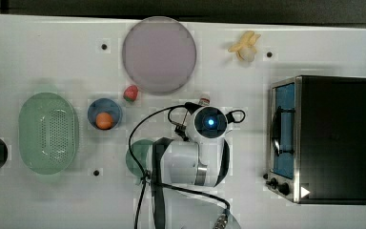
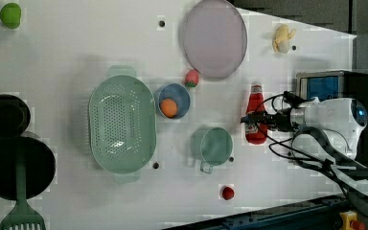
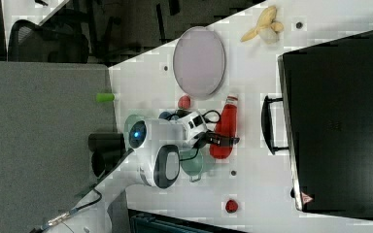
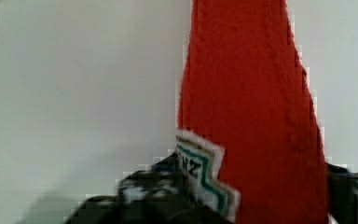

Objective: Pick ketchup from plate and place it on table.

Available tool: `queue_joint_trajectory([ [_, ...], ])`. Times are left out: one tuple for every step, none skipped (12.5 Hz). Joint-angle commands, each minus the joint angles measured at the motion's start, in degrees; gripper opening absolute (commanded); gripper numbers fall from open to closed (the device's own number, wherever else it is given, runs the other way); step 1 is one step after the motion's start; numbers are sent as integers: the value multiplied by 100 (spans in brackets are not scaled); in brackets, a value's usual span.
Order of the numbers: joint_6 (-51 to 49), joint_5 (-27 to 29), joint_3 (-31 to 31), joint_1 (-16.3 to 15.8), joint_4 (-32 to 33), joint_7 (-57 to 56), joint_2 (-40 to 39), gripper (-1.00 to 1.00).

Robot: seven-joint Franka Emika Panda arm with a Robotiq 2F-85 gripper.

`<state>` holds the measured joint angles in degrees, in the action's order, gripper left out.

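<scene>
The white table (image 1: 38, 38) is holding everything. The black oven (image 1: 336, 138) is sitting at the top view's right. The big pale plate (image 1: 159, 55) is lying at the far edge, and nothing is lying on it.

The robot arm (image 1: 190, 162) is reaching over the middle of the table. The ketchup (image 2: 255, 103) is a red bottle with a white cap. It is off the plate and looks to be lying on its side on the table, in the left view right of the green cup (image 2: 213, 146) and well apart from the plate.

The gripper (image 2: 255, 120) is sitting around the bottle's lower part, by the label. A dark finger (image 4: 135, 186) is showing on each side of the bottle. I cannot tell if they are pinching it or letting go.

The job looks almost done. To finish well, the fingers should be opening wide with the bottle resting flat. Then the arm should be lifting straight up, so it is not dragging the lying bottle.
</scene>
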<state>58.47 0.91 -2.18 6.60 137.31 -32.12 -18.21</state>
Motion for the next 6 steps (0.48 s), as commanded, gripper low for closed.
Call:
queue_joint_trajectory([
  [164,62,-57,-73,-291,247,592,100],
  [144,62,-93,-76,-367,247,801,100],
  [111,62,-137,-78,-484,248,1027,100],
  [22,62,-179,-80,-632,265,1249,100],
  [-154,62,-217,-82,-815,436,1440,100],
  [-470,62,-251,-82,-1032,782,1605,100],
])
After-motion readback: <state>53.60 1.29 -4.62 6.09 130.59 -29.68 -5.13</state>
